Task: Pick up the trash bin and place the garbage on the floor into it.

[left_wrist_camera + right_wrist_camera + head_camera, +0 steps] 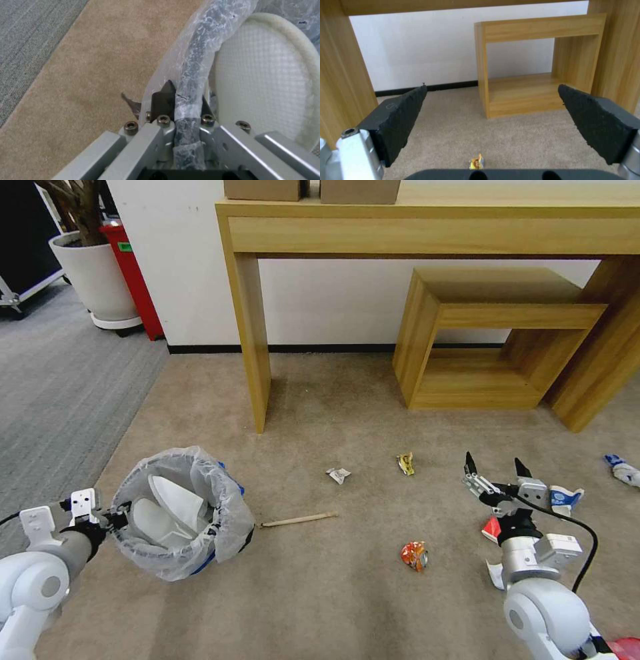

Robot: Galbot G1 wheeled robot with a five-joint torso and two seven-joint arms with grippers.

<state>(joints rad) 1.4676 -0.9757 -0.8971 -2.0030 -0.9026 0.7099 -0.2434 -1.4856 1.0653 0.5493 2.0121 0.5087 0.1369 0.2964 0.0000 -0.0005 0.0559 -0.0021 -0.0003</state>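
- Clamped jaws on the left gripper (181,110) pinched the bag-wrapped rim of the trash bin (179,513), and this kept the bin at the lower left of the head view, tipped with its mouth angled up and toward the right, apparently so litter could be dropped in from the open carpet.
- Spread wide with nothing between them, the jaws of the right gripper (497,471) hung at the lower right of the head view, above the scattered garbage; I judged it was just being held still, pointing level.
- Inside the bin's translucent liner lay two white slippers (175,501), one pressed close to the rim in the left wrist view; I could make out nothing else in there.
- A wooden stick (299,520) lay on the carpet just right of the bin.
- Further right, near mid-frame, sat a white crumpled wrapper (338,475), a yellow wrapper (406,463) and a red-orange crushed wrapper (414,555), all apart from each other.
- A blue-white wrapper (565,498) and a red piece (492,529) lay close by the right gripper, with another blue-white scrap (623,469) at the right edge.
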